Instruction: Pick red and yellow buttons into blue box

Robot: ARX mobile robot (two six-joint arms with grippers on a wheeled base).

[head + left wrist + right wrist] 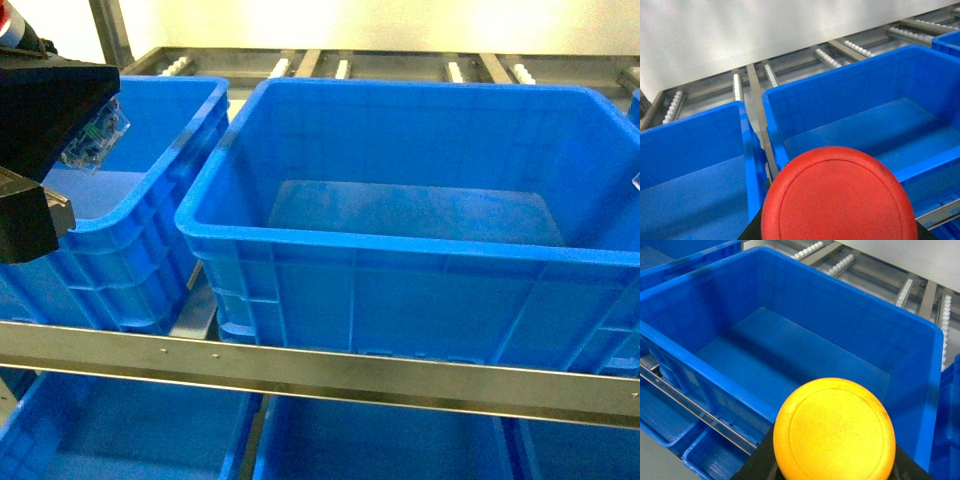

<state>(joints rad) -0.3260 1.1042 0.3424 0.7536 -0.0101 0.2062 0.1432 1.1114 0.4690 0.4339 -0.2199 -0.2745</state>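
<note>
Blue crates fill the roller rack; at far left the left gripper [95, 140] holds the red button [837, 197] over the neighbouring crate [150, 215]; the blue box [300, 232] sits centre; the right gripper, fingers unseen, carries the yellow button [835, 429] above its near rim; one button each.

Head camera faces the blue box [300, 215]; both wrist cameras overlook it.

One red button [839, 197] and one yellow button [835, 430]. On the upper shelf, one blue crate shows nearly whole, the central one; a far-left one [150, 200] shows in part.
</note>
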